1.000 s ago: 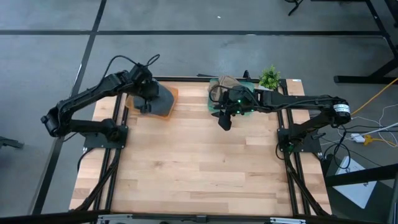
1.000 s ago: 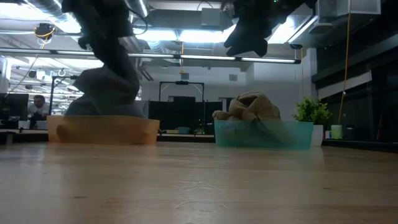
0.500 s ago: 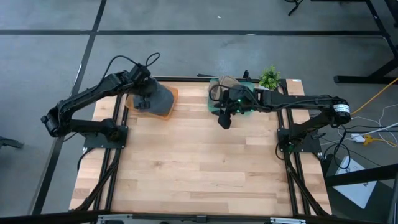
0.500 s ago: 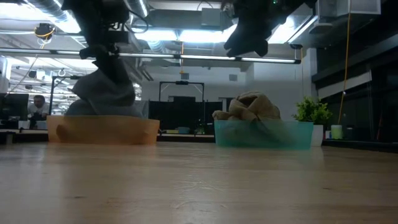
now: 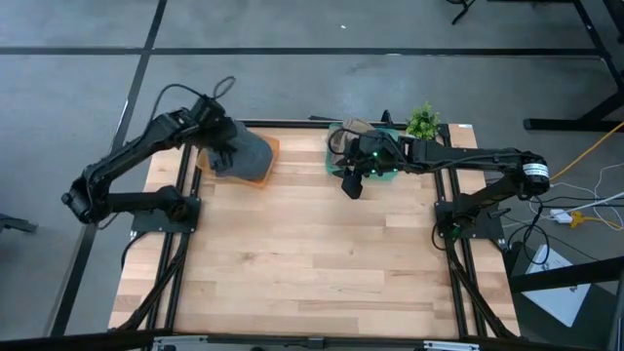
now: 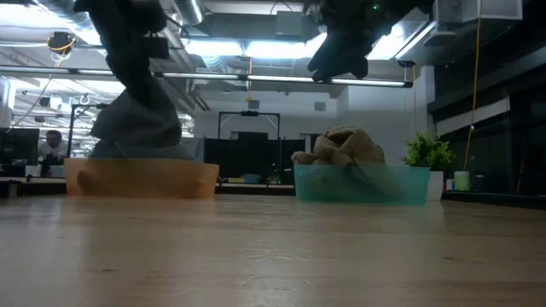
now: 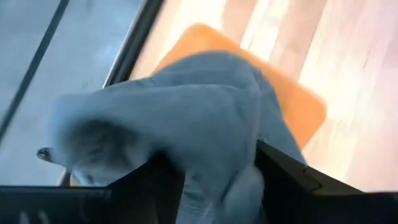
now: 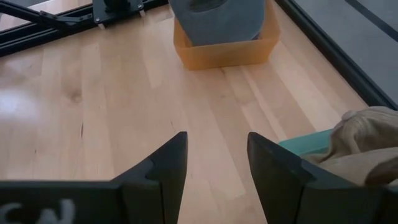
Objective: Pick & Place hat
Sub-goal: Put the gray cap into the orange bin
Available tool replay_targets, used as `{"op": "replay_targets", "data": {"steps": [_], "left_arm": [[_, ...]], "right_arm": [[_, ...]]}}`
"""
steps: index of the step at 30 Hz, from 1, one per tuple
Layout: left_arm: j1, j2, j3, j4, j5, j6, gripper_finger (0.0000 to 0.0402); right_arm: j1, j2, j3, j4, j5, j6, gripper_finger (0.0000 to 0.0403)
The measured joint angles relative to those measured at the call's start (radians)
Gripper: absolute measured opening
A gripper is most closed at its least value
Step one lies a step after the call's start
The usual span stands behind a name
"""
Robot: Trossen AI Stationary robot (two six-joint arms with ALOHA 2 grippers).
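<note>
A grey hat (image 5: 252, 154) lies heaped in an orange bin (image 6: 141, 179) at the table's far left, resting on the bin's floor and standing above its rim (image 7: 298, 99). My left gripper (image 7: 217, 171) is right over it, open, with a bulge of the grey cloth (image 7: 211, 124) between its fingers. In the low view the hat (image 6: 136, 128) rises to the dark left arm. My right gripper (image 8: 217, 149) hangs open and empty above the wood, near a teal bin (image 6: 363, 183) that holds a tan hat (image 6: 341, 145). My left gripper comes at the hat's top from above, slanting down, with a fold of grey cloth (image 7: 230, 180) lying between its spread fingers. Whether the fingers touch the cloth I cannot tell. The hat sits in the orange bin.
A small green plant (image 5: 422, 122) stands at the far right corner, beside the teal bin (image 5: 387, 175). The near and middle parts of the wooden table (image 5: 312, 263) are bare boards. Black frame rails run along both sides.
My left gripper has moved a little toward the table's far left corner and rolled about its own axis. The grey hat's top, drawn up to a peak a second ago, is still drawn up above the orange bin.
</note>
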Motion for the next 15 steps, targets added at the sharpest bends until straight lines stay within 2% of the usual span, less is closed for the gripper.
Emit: {"op": "replay_targets", "data": {"steps": [4, 10, 15], "left_arm": [[0.066, -0.068, 0.000, 0.020, 0.078, -0.104, 0.0187], [0.109, -0.180, 0.000, 0.095, 0.080, -0.291, 0.0187], [0.111, -0.267, 0.000, 0.217, 0.080, -0.538, 0.0184]], "right_arm": [[0.000, 0.000, 0.000, 0.000, 0.000, -0.012, 0.0165], [0.000, 0.000, 0.000, 0.000, 0.000, -0.017, 0.0165], [0.000, 0.000, 0.000, -0.002, 0.000, -0.017, 0.0165]]}}
